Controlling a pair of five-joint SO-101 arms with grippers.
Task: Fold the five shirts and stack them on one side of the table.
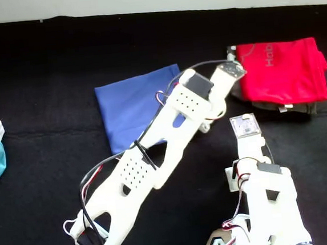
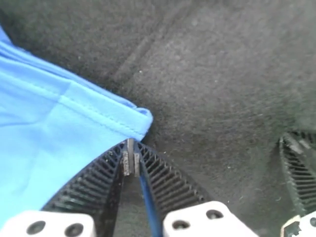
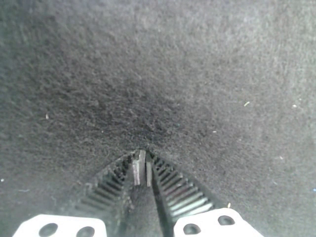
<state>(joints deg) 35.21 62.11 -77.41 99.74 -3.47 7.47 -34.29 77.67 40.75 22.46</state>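
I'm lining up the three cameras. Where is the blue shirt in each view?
High view: blue shirt lies flat at centre, under the left arm.
Left wrist view: its hemmed corner sits by the left tool, blue cloth pinched in it.
Right wrist view: black table cover ahead of the shut right tool.
Shared landmark: the black table cover.

Left arm (image 1: pixel 155 157): white plastic shell, long flat links, two plates drilled with grids of small round holes. Dark servo blocks (image 1: pixel 197 85) sit at the joints. Thin cables (image 1: pixel 91 176), black, red and white, loop along it (loosest near the base). Right arm (image 1: pixel 270 199): same white shell, a pale square plate (image 1: pixel 245 125) at the wrist. Jaws on both: black, ribbed in zigzag, on white mounts (image 2: pixel 192 219) with round screw holes.
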